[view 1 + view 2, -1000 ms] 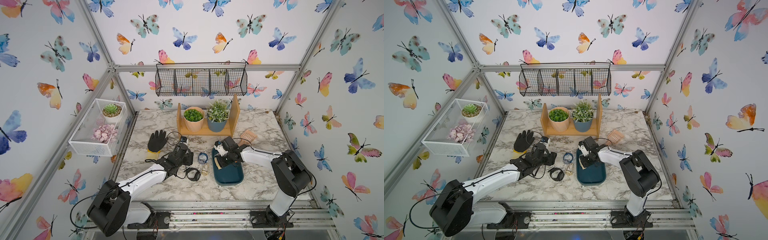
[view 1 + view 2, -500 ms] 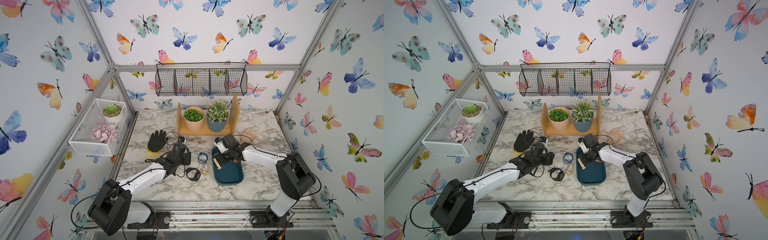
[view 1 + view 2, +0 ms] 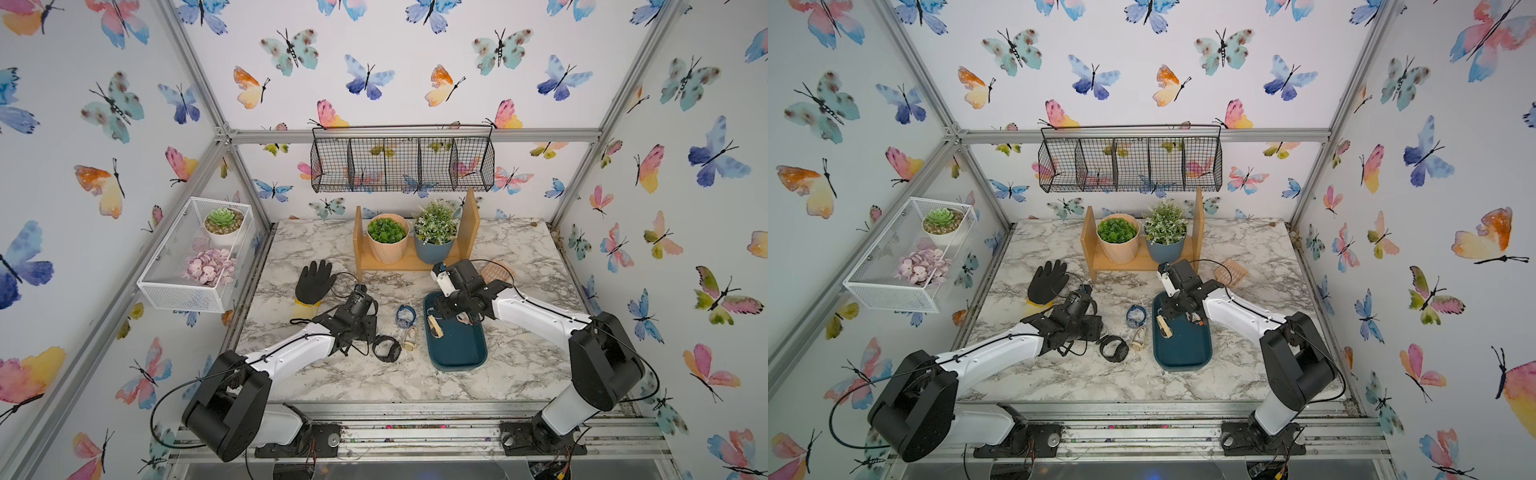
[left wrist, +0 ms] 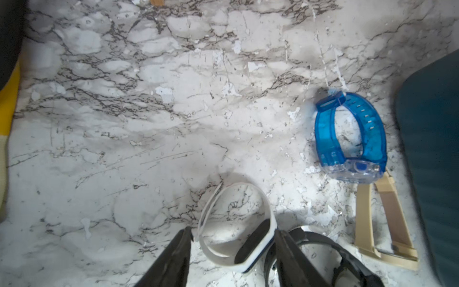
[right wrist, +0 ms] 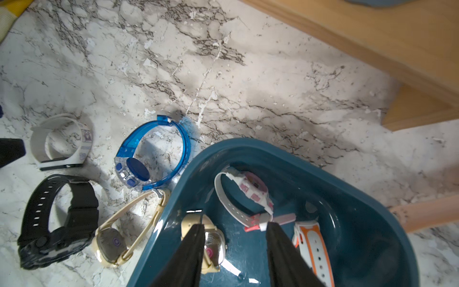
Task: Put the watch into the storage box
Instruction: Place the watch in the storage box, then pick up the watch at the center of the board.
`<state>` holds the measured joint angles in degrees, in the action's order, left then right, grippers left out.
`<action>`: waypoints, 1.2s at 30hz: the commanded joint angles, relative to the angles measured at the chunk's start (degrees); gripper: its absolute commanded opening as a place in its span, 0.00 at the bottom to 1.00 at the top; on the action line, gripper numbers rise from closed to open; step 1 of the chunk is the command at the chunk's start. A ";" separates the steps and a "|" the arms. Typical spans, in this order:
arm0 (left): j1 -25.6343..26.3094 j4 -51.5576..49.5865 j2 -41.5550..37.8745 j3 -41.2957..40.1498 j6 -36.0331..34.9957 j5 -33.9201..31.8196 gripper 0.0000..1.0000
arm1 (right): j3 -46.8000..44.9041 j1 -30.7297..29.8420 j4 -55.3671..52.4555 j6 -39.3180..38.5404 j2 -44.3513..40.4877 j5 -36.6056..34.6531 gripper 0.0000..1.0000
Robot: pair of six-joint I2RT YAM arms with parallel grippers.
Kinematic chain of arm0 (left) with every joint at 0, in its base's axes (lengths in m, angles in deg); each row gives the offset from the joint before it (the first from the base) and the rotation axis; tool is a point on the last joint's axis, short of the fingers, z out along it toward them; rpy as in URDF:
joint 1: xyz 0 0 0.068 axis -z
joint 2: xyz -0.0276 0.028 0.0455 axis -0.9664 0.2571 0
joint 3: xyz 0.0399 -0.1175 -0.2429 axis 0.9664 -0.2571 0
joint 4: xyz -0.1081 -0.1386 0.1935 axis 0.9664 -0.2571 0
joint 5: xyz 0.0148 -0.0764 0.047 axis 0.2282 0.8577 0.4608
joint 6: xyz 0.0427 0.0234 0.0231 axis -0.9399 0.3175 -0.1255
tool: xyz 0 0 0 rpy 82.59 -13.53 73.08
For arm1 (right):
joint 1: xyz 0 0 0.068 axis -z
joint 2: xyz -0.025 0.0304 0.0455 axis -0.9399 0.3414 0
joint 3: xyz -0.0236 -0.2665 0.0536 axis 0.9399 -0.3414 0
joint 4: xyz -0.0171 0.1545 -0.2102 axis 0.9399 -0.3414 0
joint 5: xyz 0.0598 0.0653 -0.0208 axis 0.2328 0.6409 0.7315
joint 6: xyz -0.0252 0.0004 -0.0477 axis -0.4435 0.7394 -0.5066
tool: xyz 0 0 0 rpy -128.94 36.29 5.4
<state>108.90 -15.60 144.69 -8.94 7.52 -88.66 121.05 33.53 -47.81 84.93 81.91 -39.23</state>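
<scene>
Watch [image 4: 251, 242], white, in wrist views only

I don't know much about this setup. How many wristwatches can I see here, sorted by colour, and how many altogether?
See-through blue plastic watch: 1
Chunky black rubber watch: 1
Plain white band watch: 1
Cream-coloured strap watches: 2
White-and-pink plastic watch: 1
White-and-orange strap watch: 1
Total: 7
</scene>
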 commanded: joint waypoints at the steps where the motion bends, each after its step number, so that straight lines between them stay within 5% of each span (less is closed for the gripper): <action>1: -0.29 -2.34 -0.51 -1.70 2.18 -0.64 0.57 | 0.92 0.13 -0.03 -0.62 0.51 0.14 0.47; 21: -5.41 1.54 6.25 -2.28 2.20 3.44 0.34 | -0.93 0.13 1.68 -0.48 0.77 1.97 0.47; 25: -5.37 1.63 6.99 -1.95 2.12 3.48 0.14 | -0.93 0.13 1.77 -0.53 0.77 2.40 0.47; 29: -5.39 1.93 6.06 -1.49 1.96 3.10 0.05 | -0.84 0.13 2.14 -0.95 0.43 2.49 0.48; 36: -2.82 4.84 2.03 -0.21 -0.50 -0.24 0.00 | -4.88 0.13 10.88 -3.11 -4.39 12.46 0.49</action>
<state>104.49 -12.95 149.68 -11.24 9.07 -86.80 117.61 33.53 -41.64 83.49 80.34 -33.30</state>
